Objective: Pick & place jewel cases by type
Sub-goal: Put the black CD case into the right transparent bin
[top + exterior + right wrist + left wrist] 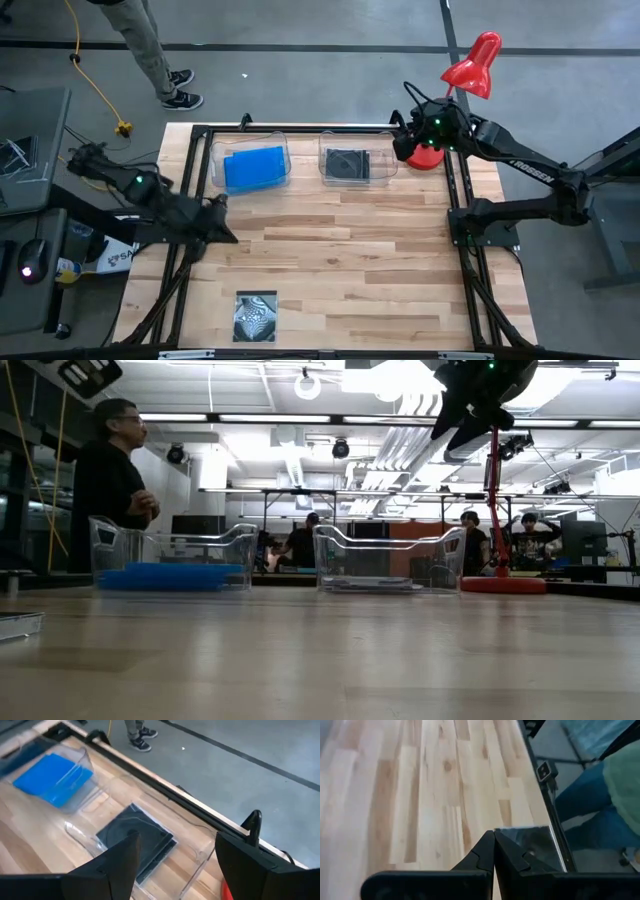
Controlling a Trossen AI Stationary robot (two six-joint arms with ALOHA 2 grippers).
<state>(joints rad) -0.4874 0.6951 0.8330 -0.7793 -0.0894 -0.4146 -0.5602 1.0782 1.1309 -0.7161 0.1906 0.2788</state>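
Cases sit sorted: blue ones [254,167] in your left tub [215,165], black ones [347,164] in the right tub [325,160], and one swirl case [256,317] flat at the table's near edge. Your left gripper [222,218] hangs over the table's left side, pinched shut on nothing. Your right gripper [400,138] hovers beside the right tub, spread wide, empty

Bright ceiling lights [400,378] glared in the low view, while the tabletop [320,660] nearest that camera was blurred.
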